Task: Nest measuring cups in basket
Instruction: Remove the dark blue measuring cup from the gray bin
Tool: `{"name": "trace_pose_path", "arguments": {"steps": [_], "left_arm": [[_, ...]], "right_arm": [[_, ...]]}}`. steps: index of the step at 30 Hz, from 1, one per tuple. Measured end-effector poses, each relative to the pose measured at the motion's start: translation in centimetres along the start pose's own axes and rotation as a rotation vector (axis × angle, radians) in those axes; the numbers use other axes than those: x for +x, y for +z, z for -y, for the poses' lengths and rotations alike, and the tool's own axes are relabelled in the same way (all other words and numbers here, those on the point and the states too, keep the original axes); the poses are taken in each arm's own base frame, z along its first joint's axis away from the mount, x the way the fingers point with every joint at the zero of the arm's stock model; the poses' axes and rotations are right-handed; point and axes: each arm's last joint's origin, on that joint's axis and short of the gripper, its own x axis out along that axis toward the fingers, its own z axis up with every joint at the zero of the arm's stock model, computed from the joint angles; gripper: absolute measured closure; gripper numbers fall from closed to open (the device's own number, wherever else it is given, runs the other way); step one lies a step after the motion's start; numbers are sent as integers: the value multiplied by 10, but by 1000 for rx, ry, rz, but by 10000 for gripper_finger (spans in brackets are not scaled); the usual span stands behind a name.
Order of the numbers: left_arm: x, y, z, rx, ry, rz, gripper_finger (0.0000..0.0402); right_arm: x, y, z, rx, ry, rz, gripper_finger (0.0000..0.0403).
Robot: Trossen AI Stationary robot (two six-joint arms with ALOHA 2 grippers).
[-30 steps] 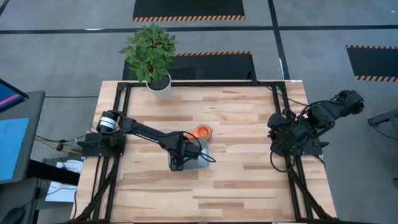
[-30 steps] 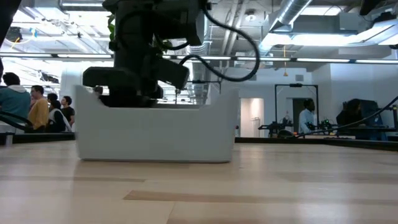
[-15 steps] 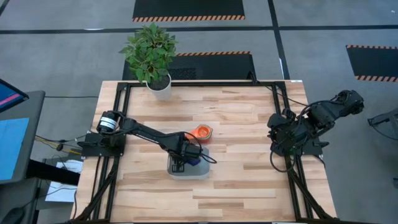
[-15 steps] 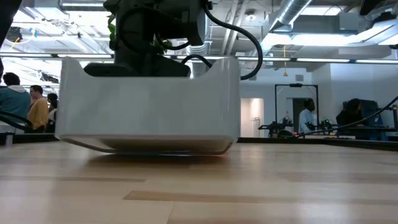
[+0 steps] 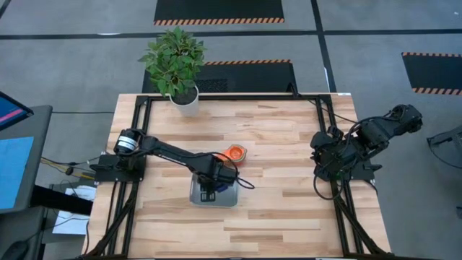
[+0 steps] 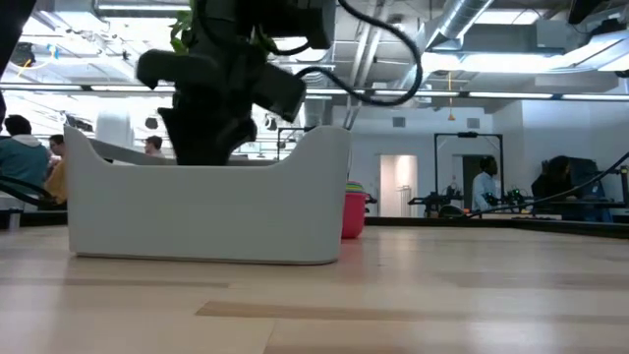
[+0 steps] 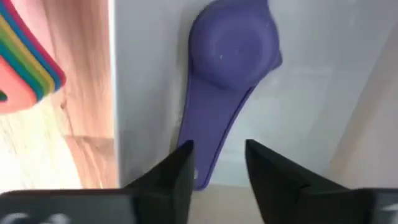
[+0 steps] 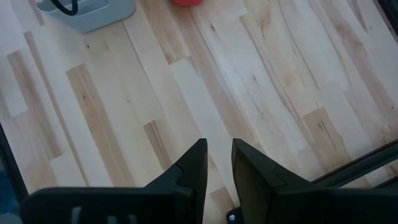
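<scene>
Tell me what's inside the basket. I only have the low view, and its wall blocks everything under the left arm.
Observer: One dark blue measuring cup lies on the floor of the basket, its handle pointing toward the left gripper.
Operator: Is the gripper holding it?
Observer: It doesn't look so. In the left wrist view the fingers stand apart near the end of the handle, not clamped on it.
Operator: I see something red past the basket's corner. What is it?
Observer: From above it is the stack of other cups, orange on top, standing on the table just outside the basket. The right gripper waits empty at the table's right edge.
</scene>
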Motion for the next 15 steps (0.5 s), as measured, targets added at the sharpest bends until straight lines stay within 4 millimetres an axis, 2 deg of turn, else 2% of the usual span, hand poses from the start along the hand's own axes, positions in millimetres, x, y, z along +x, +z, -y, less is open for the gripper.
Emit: {"name": "trace_pose_path", "arguments": {"steps": [7, 12, 15], "left_arm": [[21, -18, 9, -18, 53, -72, 195], [30, -25, 11, -18, 194, -48, 177], [33, -22, 9, -32, 269, 21, 175]], "right_arm": [[0, 0, 0, -1, 0, 0, 305], [0, 0, 0, -1, 0, 1, 305], [0, 0, 0, 0, 0, 1, 305]]}}
